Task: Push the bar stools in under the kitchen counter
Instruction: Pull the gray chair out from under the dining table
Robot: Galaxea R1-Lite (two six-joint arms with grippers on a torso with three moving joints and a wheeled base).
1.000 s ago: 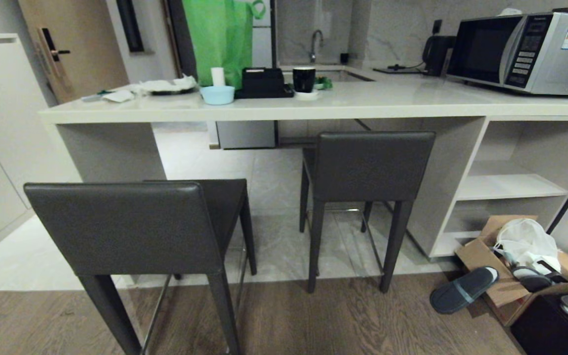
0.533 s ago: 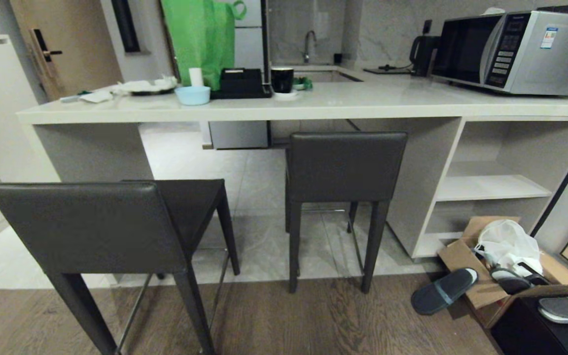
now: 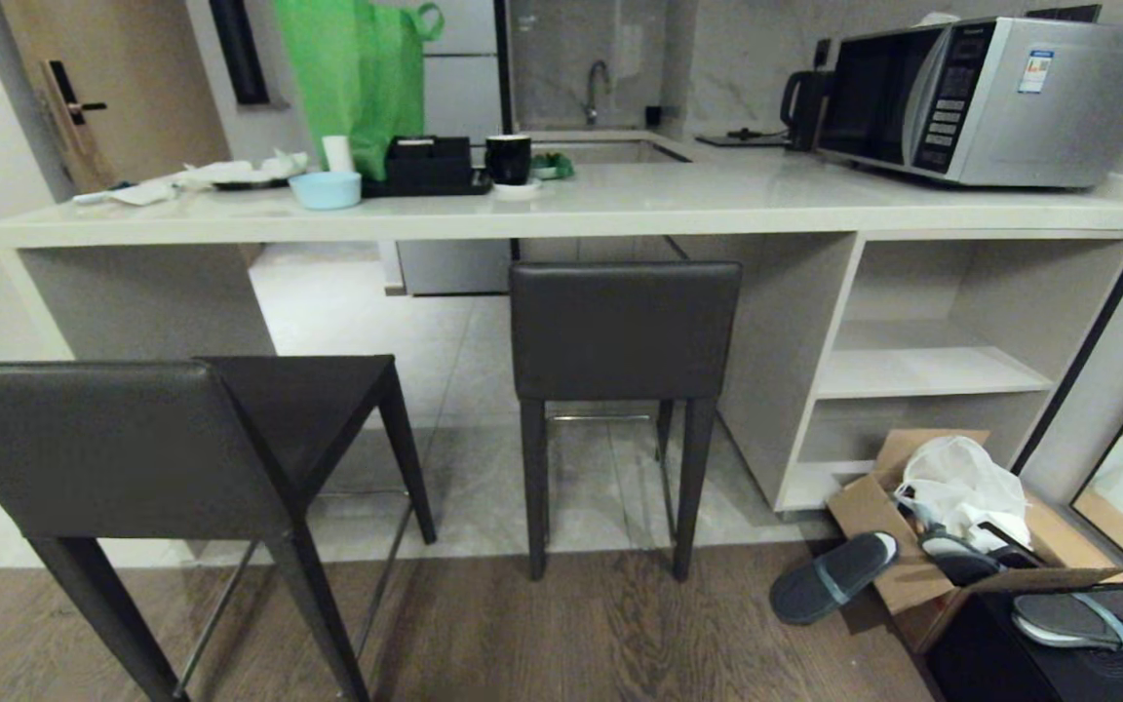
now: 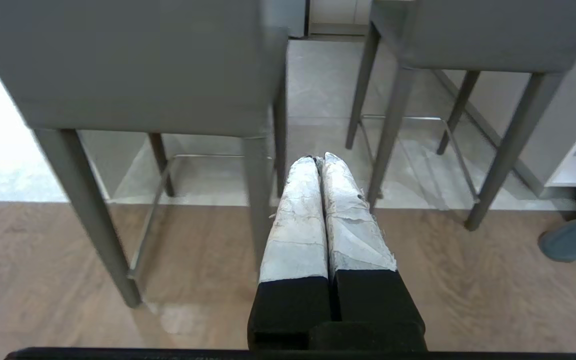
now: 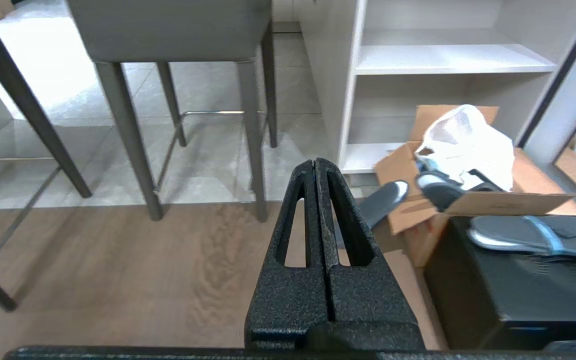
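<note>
Whole head view has slid vs a sec ago — the camera moved, not the furniture; stools & counter keep same relation to each other. So robot is repositioning, no push started yet imo.

Kitchen counter (image 3: 717, 200) runs across the view, shelves at its right end. Right stool (image 3: 625, 331) is square to the counter, backrest just below the slab edge, seat mostly under — near done, maybe a small nudge. Left stool (image 3: 113, 444) stands well out on the wood floor, close to the robot, turned at an angle — that's the real job.

Left gripper (image 4: 318, 160) clenched, empty, low, facing the gap btwn the two stools. Right gripper (image 5: 314, 162) also clenched, empty, facing the right stool's legs and the shelves.

Obstacles: cardboard box (image 3: 898, 575) w/ white bag (image 3: 961, 483) and slippers (image 3: 830, 575) on floor at right, near the shelf end — watch the base there. Microwave (image 3: 981, 97), green bag (image 3: 352, 83), black mug (image 3: 508, 159), blue bowl (image 3: 326, 188) on top — not in the way.
</note>
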